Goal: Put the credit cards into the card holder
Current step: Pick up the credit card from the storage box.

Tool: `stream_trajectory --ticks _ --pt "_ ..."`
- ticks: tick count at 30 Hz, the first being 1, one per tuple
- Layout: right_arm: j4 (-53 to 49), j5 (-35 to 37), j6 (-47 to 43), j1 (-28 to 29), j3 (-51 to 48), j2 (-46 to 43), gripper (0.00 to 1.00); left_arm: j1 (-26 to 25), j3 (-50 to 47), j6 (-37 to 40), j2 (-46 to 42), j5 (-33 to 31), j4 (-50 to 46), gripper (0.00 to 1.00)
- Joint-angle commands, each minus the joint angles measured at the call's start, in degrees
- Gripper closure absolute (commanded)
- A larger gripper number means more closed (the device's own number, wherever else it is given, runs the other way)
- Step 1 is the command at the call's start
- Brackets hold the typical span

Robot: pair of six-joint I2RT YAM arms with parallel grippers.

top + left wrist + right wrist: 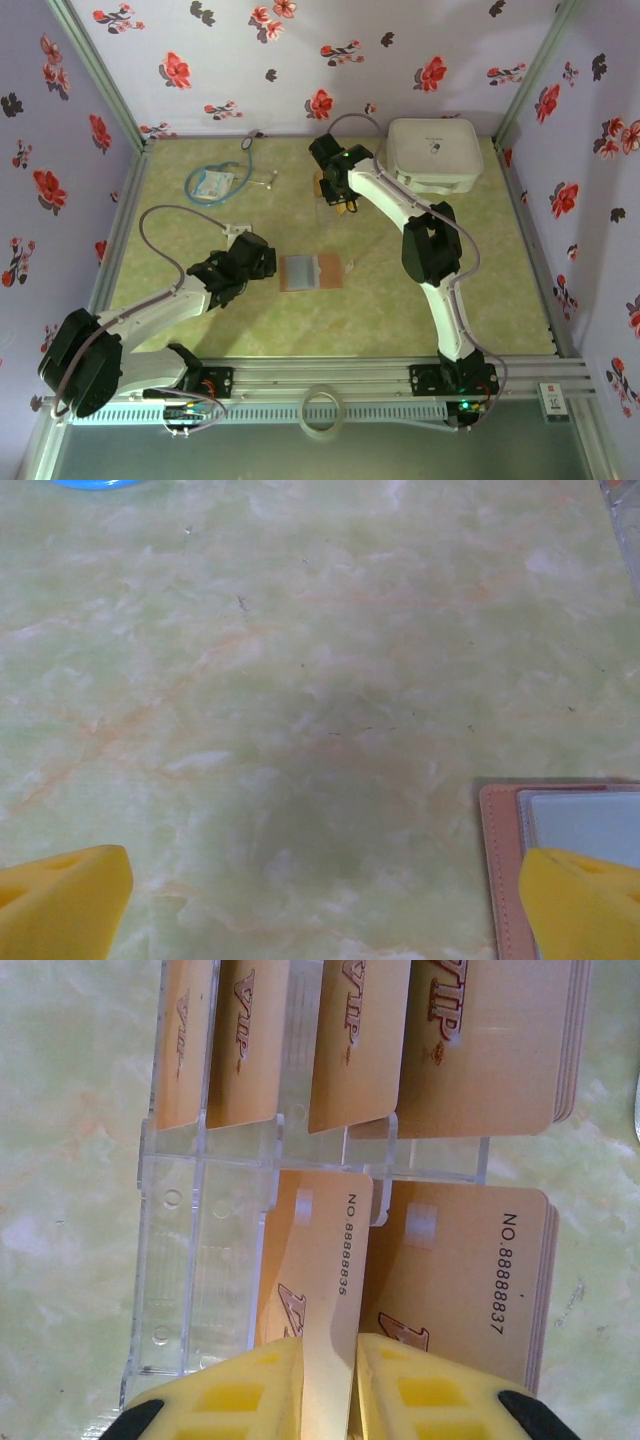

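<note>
Several tan credit cards stand in a clear plastic rack at the back of the table. My right gripper is closing on the near edge of one credit card, which still sits in its slot beside a stack of cards. From above, the right gripper is over the rack. The card holder lies open and flat mid-table, reddish-brown rim, grey inside. My left gripper is open just left of it, and one yellow fingertip overlaps the card holder's left edge.
A blue-tubed stethoscope lies at the back left. A white rounded case sits at the back right, close behind the right arm. A clear tape ring rests on the front rail. Flowered walls enclose the green table.
</note>
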Motion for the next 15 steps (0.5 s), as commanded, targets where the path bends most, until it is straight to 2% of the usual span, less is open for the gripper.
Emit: stream_trajectory --ticks 1,15 --pt "-1.3 -0.6 -0.3 0.3 2.0 0.9 0.8 0.6 -0.9 -0.3 0.1 -0.1 1.1 0.0" --pt "-1.1 -1.7 0.0 0.3 2.9 1.4 0.88 0.7 -1.0 -0.2 0.4 0.2 1.2 0.0"
